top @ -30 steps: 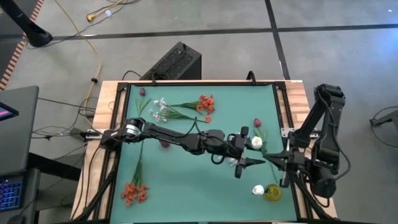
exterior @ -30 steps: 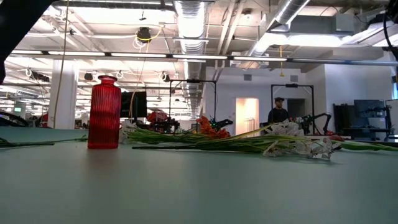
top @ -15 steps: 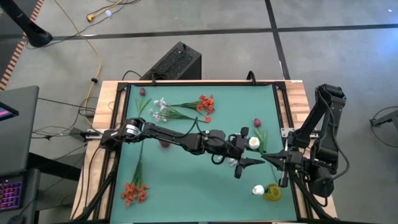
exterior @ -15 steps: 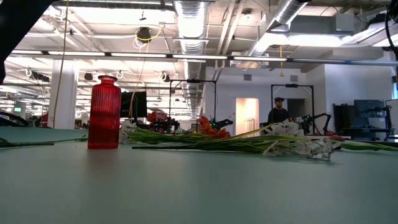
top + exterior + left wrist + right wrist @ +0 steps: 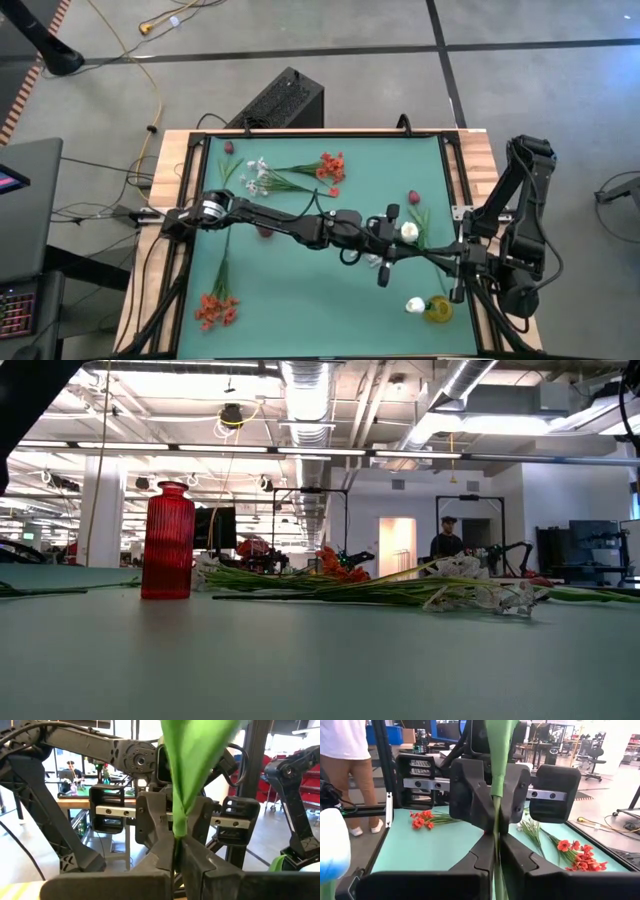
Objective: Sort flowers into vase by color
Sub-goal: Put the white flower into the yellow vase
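Worktop (image 5: 300,290), contents by position:
- Far left: blossom spray (image 5: 258,178), with a small bud (image 5: 228,147) beyond it, at the far edge.
- Far centre: cluster flower (image 5: 330,167), just right of the spray.
- Near left corner: second cluster flower (image 5: 215,308).
- Left of centre: left vase (image 5: 167,540), under the left arm.
- Right of centre: left gripper (image 5: 392,262) and right gripper (image 5: 443,262), facing each other, held stem (image 5: 176,795) between them.
- Right, beyond the grippers: loose bud (image 5: 413,198).
- Near right corner: right vase (image 5: 438,310), one bud (image 5: 415,304) in it.
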`<state>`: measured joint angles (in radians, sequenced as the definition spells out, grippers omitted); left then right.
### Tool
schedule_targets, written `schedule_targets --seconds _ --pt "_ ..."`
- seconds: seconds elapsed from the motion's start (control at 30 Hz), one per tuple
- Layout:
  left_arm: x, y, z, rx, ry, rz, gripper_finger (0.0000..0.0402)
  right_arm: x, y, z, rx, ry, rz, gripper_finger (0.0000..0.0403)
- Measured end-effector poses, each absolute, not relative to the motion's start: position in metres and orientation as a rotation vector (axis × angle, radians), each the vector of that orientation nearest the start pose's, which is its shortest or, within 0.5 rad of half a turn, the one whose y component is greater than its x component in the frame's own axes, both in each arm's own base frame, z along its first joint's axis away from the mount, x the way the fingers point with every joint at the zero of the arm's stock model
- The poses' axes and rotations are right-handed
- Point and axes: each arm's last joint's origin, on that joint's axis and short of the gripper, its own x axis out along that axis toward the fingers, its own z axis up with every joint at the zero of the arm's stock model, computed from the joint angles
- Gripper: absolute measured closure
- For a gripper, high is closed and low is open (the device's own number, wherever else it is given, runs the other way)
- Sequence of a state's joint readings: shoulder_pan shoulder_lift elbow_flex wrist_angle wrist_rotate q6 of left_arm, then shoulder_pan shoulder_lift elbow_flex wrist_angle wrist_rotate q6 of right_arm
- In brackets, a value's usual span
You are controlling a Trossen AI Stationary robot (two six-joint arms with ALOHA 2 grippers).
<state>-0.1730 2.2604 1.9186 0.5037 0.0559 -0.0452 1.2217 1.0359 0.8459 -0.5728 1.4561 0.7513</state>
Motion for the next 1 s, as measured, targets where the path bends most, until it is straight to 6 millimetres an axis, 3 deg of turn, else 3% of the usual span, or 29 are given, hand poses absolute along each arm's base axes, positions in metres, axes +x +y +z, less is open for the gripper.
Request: schedule_targets --seconds 0.27,0.53,0.7,0.87,1.0 --pt "0.526 -0.095 0.297 -0.055 -0.155 -0.246 0.0401 0.092 0.169 0.296 0.044 0.099 -0.233 0.0329" --pt "0.522 -0.096 0.302 -0.055 -0.124 -0.264 0.0401 0.091 0.17 0.298 -0.045 0.118 -0.209 0.0218" --pt "0.508 -0.093 0.329 -0.021 -0.086 -0.247 0.0401 0.086 0.177 0.314 -0.084 0.167 -0.091 0.0158" --pt "0.489 -0.089 0.358 0.038 -0.058 -0.235 0.0401 0.08 0.182 0.329 -0.033 0.199 0.017 0.0148" --pt "0.478 -0.086 0.37 0.056 -0.012 -0.205 0.0401 0.072 0.187 0.336 -0.006 0.24 0.136 0.0148"
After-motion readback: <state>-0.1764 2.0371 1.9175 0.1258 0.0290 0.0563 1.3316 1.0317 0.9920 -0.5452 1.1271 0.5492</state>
